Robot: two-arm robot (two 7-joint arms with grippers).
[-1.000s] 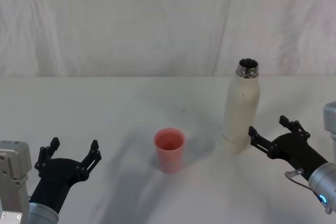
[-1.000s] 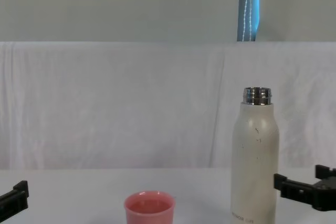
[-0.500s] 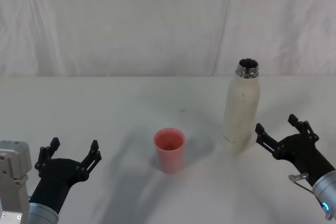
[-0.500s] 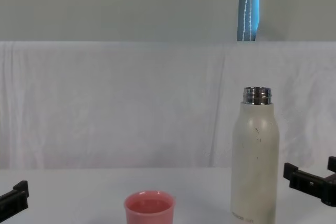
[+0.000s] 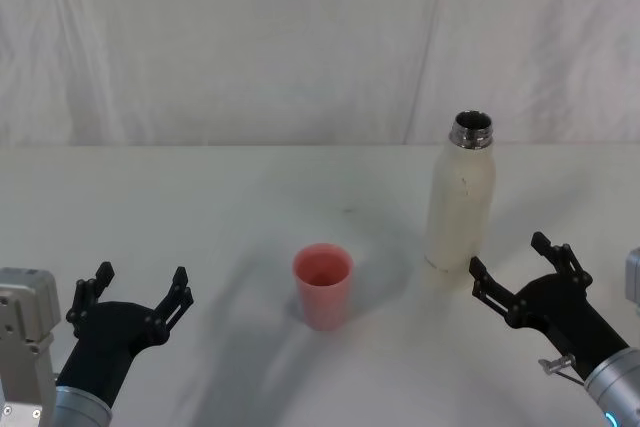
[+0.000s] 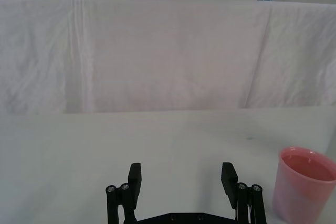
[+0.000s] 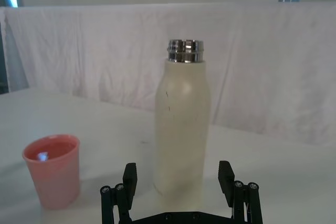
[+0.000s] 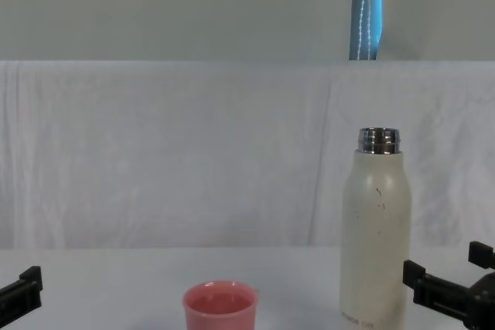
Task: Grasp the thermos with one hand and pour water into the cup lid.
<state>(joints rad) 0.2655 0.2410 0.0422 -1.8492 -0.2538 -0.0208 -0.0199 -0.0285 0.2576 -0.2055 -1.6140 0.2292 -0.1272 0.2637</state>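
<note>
1. Left gripper parked at 8 o'clock of the table, fingers spread, holding nothing.
2. Right gripper at 4 o'clock, fingers wide apart, empty, just short of the thermos.
3. Cup lid mid-table, upright.
4. Thermos upright at 2 o'clock of the lid, neck uncapped.

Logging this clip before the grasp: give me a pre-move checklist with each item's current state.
1. Thermos upright on the table: ok.
2. Thermos neck uncapped: ok.
3. Right end effector open, near the thermos base, not touching: ok.
4. Thermos lined up between its fingers in the right wrist view: ok.
5. Cup lid upright, apart from the thermos: ok.
6. Left end effector open, idle at the near left: ok.
</note>
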